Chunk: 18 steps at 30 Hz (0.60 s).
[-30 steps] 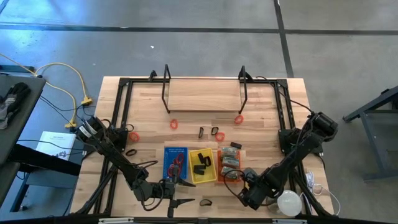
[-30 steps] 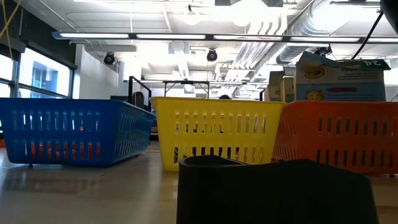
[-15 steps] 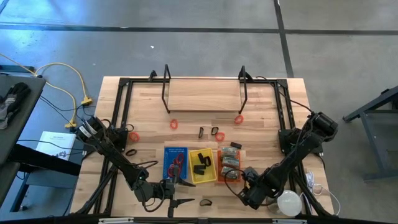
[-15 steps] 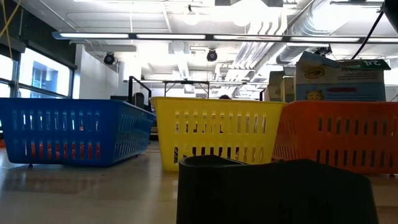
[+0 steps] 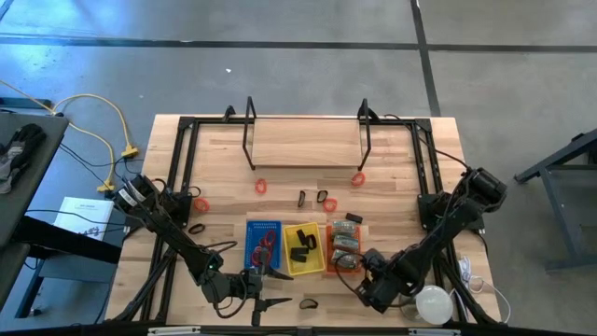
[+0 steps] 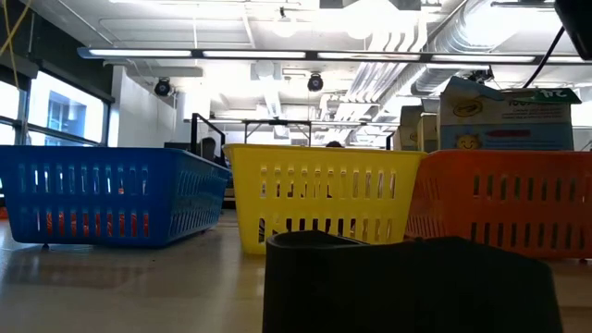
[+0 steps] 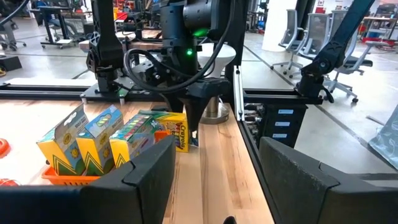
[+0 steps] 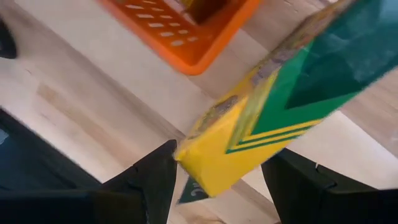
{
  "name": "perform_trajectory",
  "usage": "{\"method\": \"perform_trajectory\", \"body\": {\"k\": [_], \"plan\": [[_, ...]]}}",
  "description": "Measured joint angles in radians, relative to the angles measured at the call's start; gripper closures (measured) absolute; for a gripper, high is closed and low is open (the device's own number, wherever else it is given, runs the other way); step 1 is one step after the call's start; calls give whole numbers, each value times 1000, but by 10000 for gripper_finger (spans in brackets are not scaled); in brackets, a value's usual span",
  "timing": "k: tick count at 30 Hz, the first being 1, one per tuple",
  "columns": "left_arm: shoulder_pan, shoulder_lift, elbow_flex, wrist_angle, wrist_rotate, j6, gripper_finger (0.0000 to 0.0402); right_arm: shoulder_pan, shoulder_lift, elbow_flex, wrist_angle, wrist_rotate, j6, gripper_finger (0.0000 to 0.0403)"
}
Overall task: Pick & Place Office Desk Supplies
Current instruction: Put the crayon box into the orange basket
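High view: L arm reaches in from the left edge of the tabletop (image 5: 224, 187). The left tool (image 5: 270, 289) sits near the front edge, just in front of the blue tray (image 5: 248, 245). Its fingers stand wide w/ nothing between them. A black loop (image 5: 308, 303) lies just beside it on the wood.

R arm comes in from the right. The right tool (image 5: 366, 266) is at the front right corner of the orange tray (image 5: 328, 247), near the round white object (image 5: 434, 303).

R wrist view: the tool's two fingers are closed on the yellow end of a yellow-green crayon box (image 8: 273, 112), tilted, above bare wood beside the tray corner. L wrist view shows the same box hanging just past the tray end.

Other supplies:
- red loops (image 5: 266, 241) in the blue tray
- black clips (image 5: 300, 245) in the yellow tray (image 5: 285, 250)
- crayon boxes (image 7: 93, 140) upright in the orange tray
- loose on the wood behind the trays: a red loop (image 5: 261, 186), another at (image 5: 357, 177), one at (image 5: 201, 203)
- black loops (image 5: 326, 201) between the trays and the raised shelf (image 5: 303, 140)

Low view: blue, yellow & orange trays stand in a row. A dark shape (image 6: 407, 282) blocks the foreground; can't tell what it is.
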Motion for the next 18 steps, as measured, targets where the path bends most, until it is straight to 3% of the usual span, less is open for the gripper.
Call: {"method": "perform_trajectory", "body": {"k": [10,18], "plan": [[0,0,0,0,0,0,176,-2,0,0,-56,101,7,188],[0,0,0,0,0,0,176,-13,0,0,-57,106,10,188]]}}
